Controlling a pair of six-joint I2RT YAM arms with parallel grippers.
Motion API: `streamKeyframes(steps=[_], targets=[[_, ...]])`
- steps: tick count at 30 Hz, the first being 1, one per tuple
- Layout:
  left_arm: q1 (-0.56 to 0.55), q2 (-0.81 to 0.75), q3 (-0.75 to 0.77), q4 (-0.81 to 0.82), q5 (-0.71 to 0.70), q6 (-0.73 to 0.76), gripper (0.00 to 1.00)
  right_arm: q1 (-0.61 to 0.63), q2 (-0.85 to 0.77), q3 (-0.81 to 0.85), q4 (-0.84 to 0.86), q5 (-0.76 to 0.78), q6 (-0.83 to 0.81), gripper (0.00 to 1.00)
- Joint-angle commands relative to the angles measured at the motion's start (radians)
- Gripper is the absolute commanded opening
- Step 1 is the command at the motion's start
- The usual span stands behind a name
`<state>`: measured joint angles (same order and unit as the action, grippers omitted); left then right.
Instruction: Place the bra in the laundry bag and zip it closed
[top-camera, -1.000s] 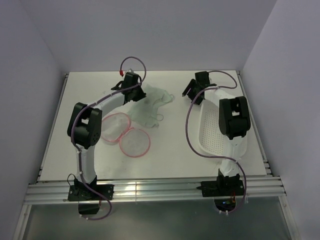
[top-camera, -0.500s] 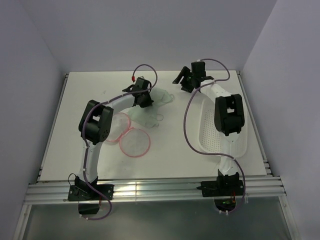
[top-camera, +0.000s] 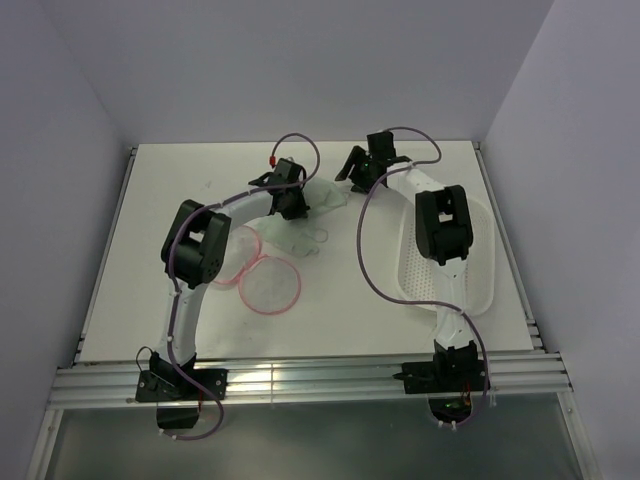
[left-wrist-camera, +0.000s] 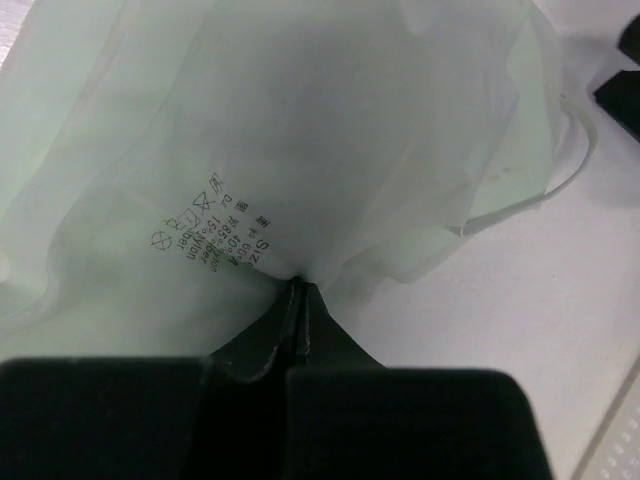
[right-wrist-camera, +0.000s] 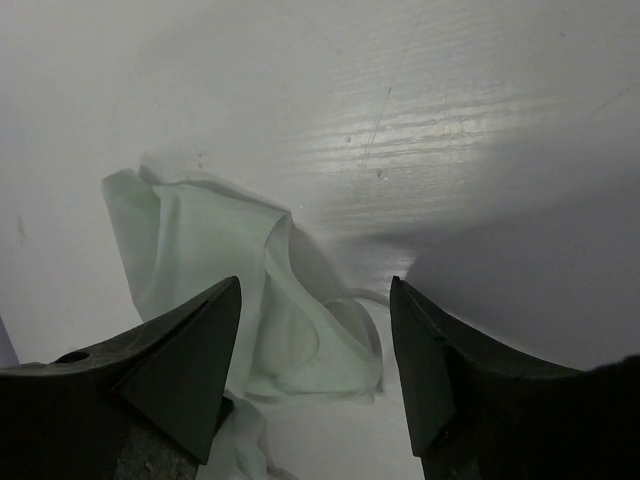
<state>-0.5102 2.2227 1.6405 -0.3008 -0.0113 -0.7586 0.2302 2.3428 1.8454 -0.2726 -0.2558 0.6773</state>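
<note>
The left gripper (left-wrist-camera: 300, 290) is pinching the limp, sheer bra (left-wrist-camera: 330, 130), seemingly at its label seam, just beyond the laundry bag (top-camera: 270, 287), while the right gripper (right-wrist-camera: 315, 285) is hovering open above a loose fold.

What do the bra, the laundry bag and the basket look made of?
The bra: thin sheer fabric, pale mint, matte; its folds look translucent and it drapes limply from the pinch. The laundry bag: translucent white mesh discs with pink rims, likely fabric binding. The basket: white, seemingly rigid plastic, perforated with rows of small holes.
</note>
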Motion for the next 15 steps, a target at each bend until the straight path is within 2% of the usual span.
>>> streamKeyframes(steps=[1,12,14,15], targets=[[-0.019,0.023,0.021,-0.04,0.043,0.039,0.0,0.024,0.001,0.043,-0.007,-0.003,-0.032,0.68],[-0.028,0.043,0.045,-0.067,0.079,0.068,0.0,0.054,0.033,0.015,0.032,-0.036,-0.042,0.66],[-0.028,0.051,0.059,-0.075,0.08,0.071,0.0,0.055,0.036,0.008,0.038,-0.048,-0.039,0.62],[-0.028,0.052,0.064,-0.078,0.079,0.074,0.0,0.058,0.036,-0.001,0.041,-0.048,-0.041,0.54]])
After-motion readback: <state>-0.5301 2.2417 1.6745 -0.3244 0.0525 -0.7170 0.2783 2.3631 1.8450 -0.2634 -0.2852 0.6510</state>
